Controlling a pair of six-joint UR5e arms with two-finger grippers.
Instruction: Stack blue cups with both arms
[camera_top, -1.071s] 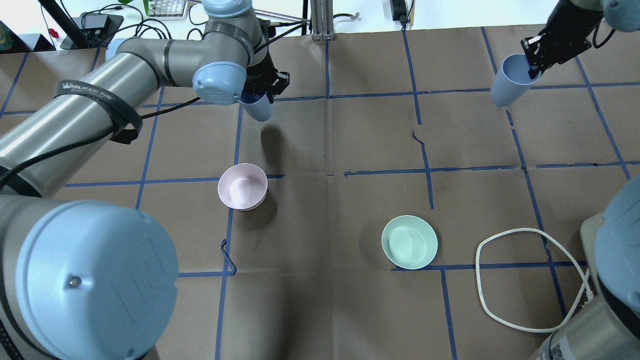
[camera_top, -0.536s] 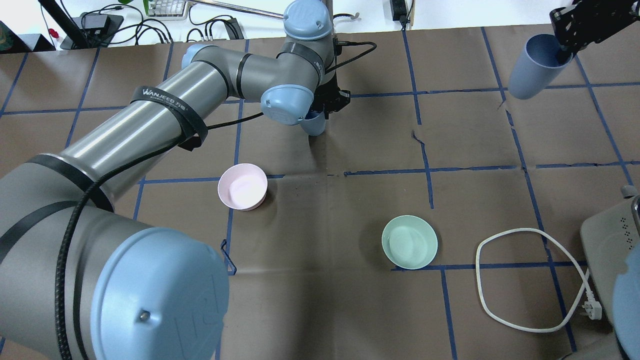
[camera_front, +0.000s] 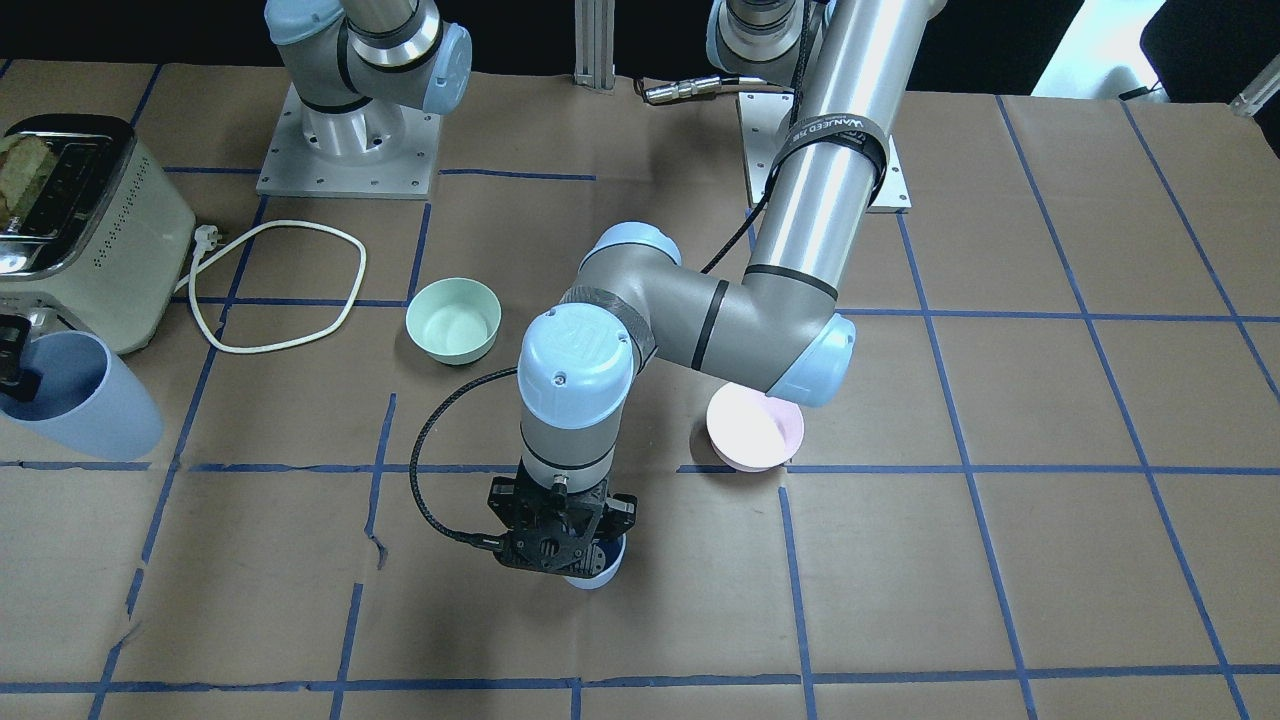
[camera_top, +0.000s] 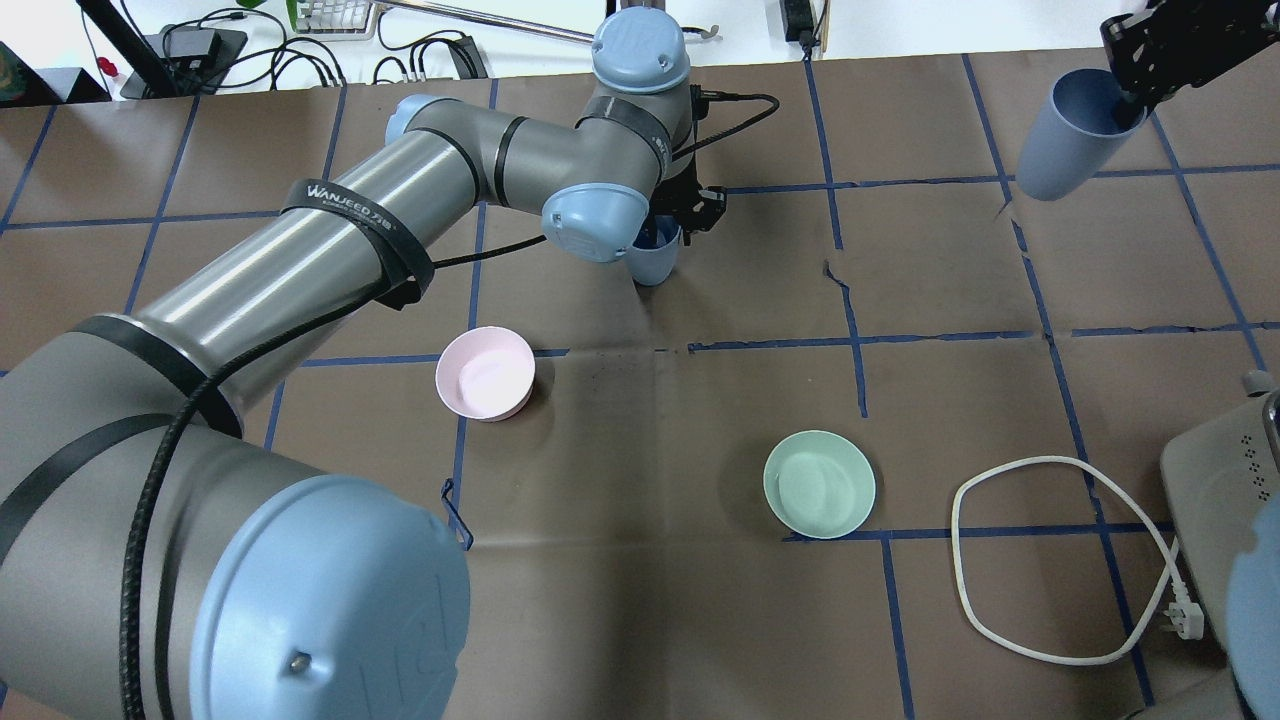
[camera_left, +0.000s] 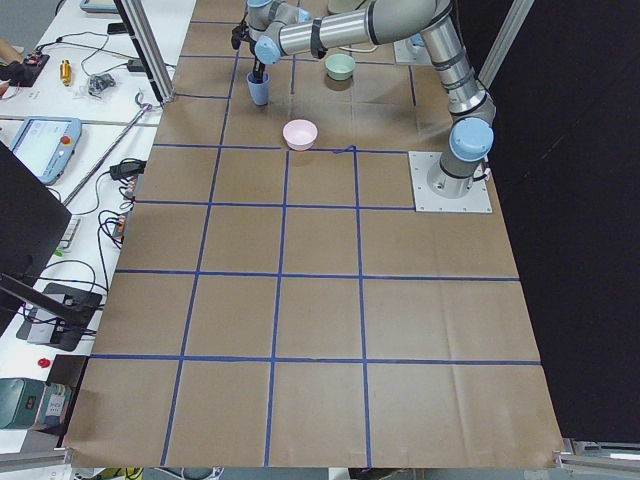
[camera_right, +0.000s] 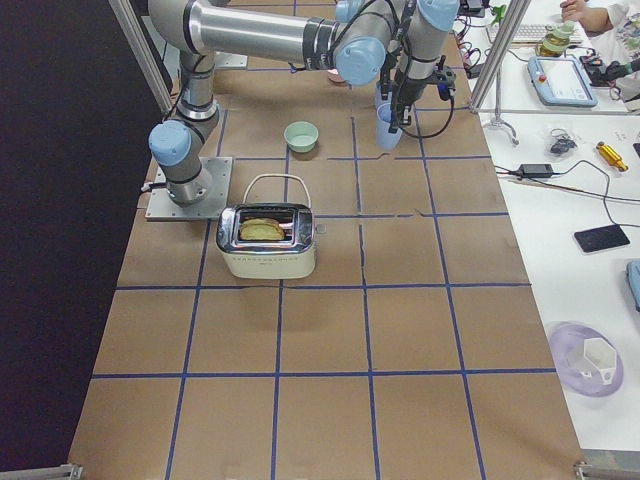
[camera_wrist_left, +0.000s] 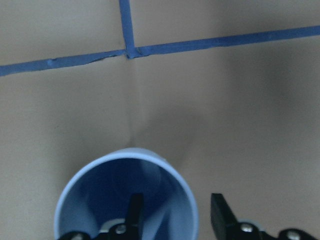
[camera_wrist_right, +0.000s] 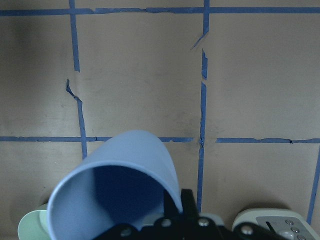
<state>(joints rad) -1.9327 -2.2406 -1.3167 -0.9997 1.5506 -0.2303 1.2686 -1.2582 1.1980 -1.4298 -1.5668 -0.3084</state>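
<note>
My left gripper (camera_top: 672, 222) is opening on the rim wall of one blue cup (camera_top: 652, 262). One finger is inside the cup and one outside, as the left wrist view shows (camera_wrist_left: 175, 216). The cup (camera_wrist_left: 125, 200) is upright and low over the far middle of the table; it also shows in the front view (camera_front: 600, 575). I cannot tell whether it touches the table. My right gripper (camera_top: 1128, 92) is shut on the rim of the second blue cup (camera_top: 1065, 135). That cup is held tilted in the air at the far right (camera_wrist_right: 115, 185), (camera_front: 75, 395).
A pink bowl (camera_top: 485, 372) sits left of centre and a mint-green bowl (camera_top: 819, 483) right of centre. A toaster (camera_front: 80, 220) and its looped white cord (camera_top: 1050, 560) lie on the near right. Brown paper with blue tape lines covers the table.
My left arm has swung right with its cup, from the far left to the far middle, and come lower. My right arm moved its cup up and right early on, then held still.
</note>
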